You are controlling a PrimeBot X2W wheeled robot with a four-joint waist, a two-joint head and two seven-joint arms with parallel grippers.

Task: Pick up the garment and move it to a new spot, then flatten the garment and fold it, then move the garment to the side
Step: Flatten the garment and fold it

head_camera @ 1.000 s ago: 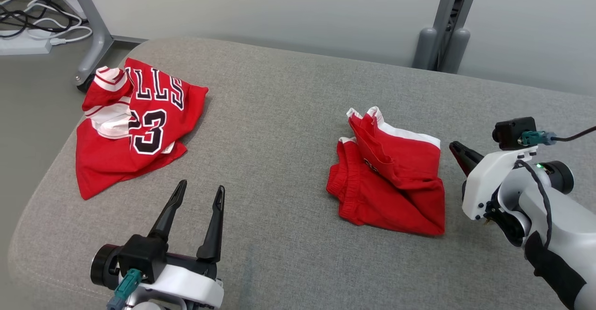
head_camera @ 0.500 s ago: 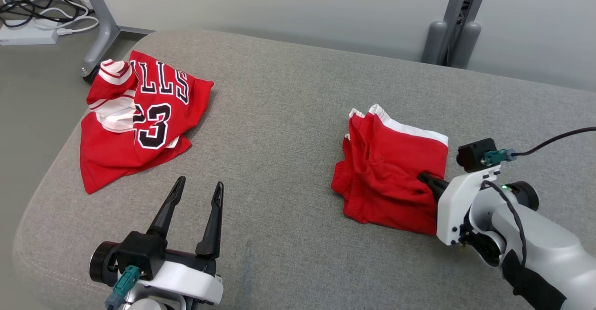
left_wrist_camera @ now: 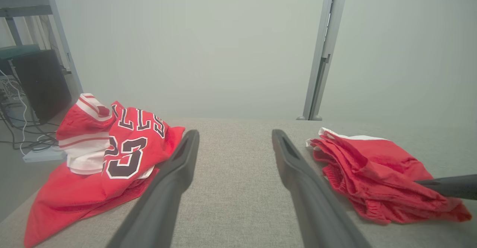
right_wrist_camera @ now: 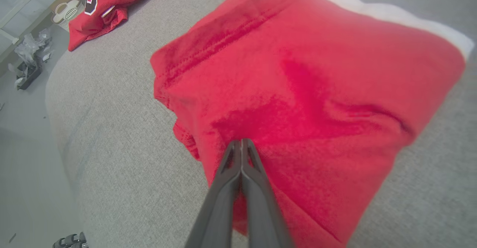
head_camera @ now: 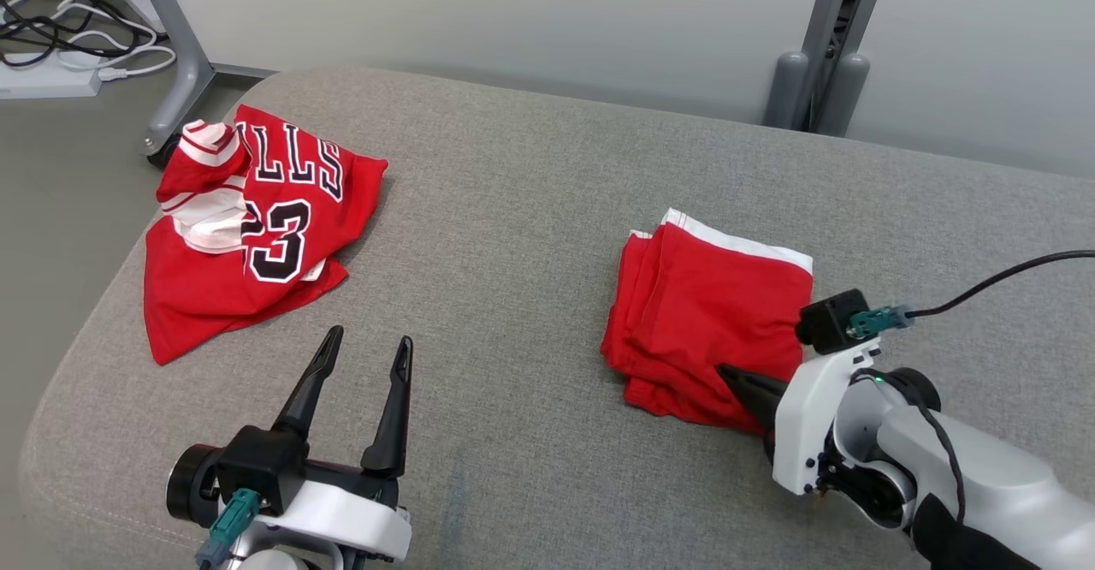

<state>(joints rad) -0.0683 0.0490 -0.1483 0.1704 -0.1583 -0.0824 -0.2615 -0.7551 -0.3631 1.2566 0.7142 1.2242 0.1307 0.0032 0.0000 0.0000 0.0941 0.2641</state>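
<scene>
Expecting limp, light cloth, pinch the folded red mesh shorts [head_camera: 710, 296] by their layered near edge, where your clenched right gripper [head_camera: 725, 371] rests.

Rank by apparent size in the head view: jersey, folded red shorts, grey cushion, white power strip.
Largest first:
grey cushion
jersey
folded red shorts
white power strip, farther off and cropped
</scene>
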